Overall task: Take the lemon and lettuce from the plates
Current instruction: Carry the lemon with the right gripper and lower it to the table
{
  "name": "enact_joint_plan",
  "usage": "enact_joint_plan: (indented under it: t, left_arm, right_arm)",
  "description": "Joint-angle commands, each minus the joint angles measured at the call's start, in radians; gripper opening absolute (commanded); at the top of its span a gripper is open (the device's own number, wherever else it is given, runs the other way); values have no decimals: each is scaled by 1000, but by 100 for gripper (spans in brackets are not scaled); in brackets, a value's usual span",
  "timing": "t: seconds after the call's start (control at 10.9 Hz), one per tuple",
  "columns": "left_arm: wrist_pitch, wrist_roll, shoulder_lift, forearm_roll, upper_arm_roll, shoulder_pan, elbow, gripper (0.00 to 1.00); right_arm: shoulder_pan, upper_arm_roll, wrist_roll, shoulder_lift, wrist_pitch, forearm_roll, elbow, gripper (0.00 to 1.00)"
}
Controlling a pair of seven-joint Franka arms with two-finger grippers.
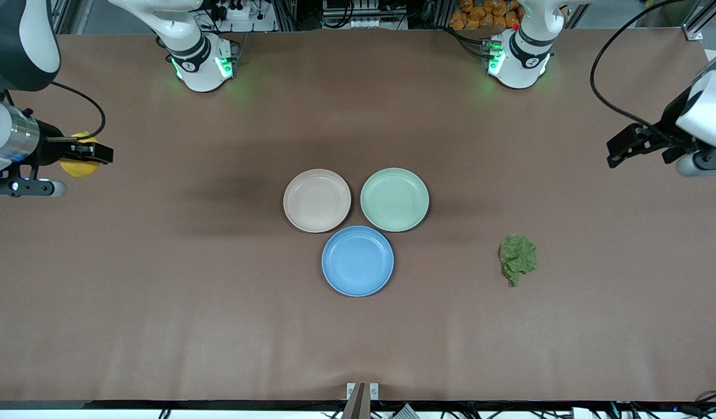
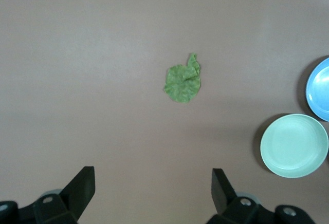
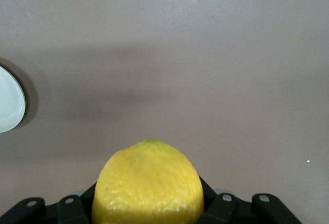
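My right gripper [image 1: 93,153] is shut on the yellow lemon [image 1: 78,164] and holds it above the table at the right arm's end; the lemon shows at the bottom of the right wrist view [image 3: 148,185]. The green lettuce [image 1: 517,257] lies on the bare table toward the left arm's end, and also shows in the left wrist view [image 2: 183,80]. My left gripper [image 1: 622,149] is open and empty, up over the table at the left arm's end, apart from the lettuce. The beige-pink plate [image 1: 317,200] and the mint green plate [image 1: 394,199] sit empty side by side mid-table.
A bright blue plate [image 1: 358,261] sits empty just nearer the front camera than the other two plates. The mint plate [image 2: 294,145] and blue plate [image 2: 320,88] show in the left wrist view. A plate's edge [image 3: 10,100] shows in the right wrist view.
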Motion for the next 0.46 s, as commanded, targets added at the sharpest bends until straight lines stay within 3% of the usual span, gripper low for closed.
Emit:
enact_joint_plan:
  t: [0.0,0.37]
  left_arm:
    - [-38,32,-61,-41,3,9,-31,100]
    - [-41,58,-64,-41,58,-57,-26,100]
  right_arm:
    - [-17,14,-29,-27,29,-14,-19,35]
    - [-17,14,-30,-29,52,-14,-22,35]
